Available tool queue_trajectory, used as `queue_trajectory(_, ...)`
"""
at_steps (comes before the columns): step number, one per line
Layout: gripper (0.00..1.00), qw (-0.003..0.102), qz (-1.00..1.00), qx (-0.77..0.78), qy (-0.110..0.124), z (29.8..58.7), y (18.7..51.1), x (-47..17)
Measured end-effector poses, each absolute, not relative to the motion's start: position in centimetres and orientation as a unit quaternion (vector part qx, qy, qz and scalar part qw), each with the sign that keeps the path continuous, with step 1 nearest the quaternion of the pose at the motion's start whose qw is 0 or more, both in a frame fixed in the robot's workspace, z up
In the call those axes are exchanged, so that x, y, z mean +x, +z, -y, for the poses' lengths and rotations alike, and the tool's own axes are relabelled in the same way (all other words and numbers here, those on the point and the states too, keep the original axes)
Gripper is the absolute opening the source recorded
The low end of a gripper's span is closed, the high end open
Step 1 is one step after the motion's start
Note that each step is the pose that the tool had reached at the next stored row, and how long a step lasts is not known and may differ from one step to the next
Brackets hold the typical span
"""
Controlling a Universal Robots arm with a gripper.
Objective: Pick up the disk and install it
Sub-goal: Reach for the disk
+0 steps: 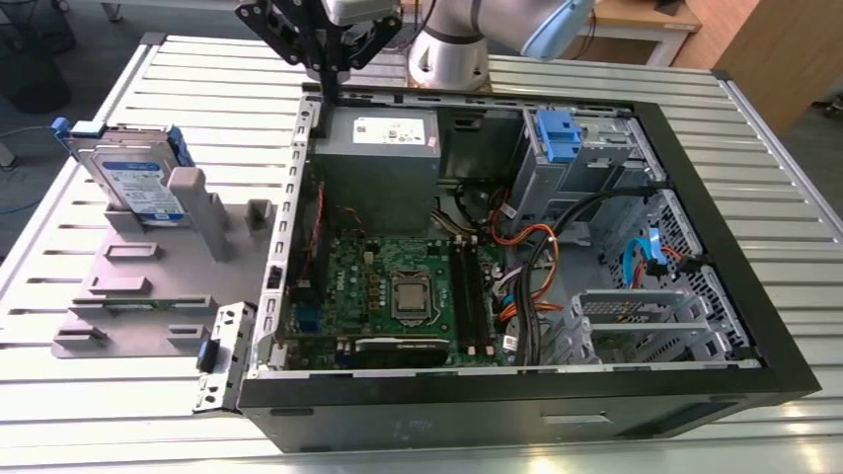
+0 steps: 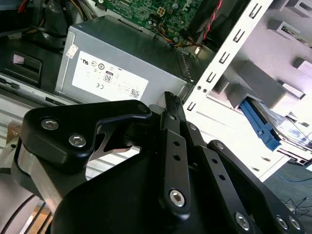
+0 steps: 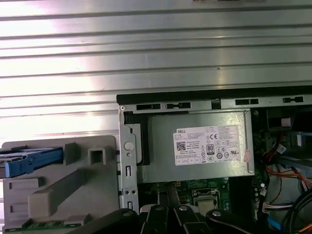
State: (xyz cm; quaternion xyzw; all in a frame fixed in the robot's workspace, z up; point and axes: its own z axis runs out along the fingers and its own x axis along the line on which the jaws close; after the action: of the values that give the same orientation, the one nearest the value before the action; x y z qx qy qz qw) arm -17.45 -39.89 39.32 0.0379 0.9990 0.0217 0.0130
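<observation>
While the gripper (image 1: 326, 87) hangs over the case's (image 1: 527, 410) rear corner, its fingers pressed together on nothing, the disk (image 1: 138, 183) stands upright in the grey stand (image 1: 145, 296) at the exterior view's left, well apart from it. To my eye a clean pick means spreading wide and coming down square on the blue frame's edges, not the label. The table (image 1: 435, 449) is ribbed metal, shiny and likely slick. Stand and case sit side by side on it, with wooden furniture (image 1: 764, 49) behind.
</observation>
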Motion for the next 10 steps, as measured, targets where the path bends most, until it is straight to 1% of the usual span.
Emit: queue_trajectory(10, 0.11, 0.013, -0.999, 0.038, 0.022, 39.89, 39.32, -17.93)
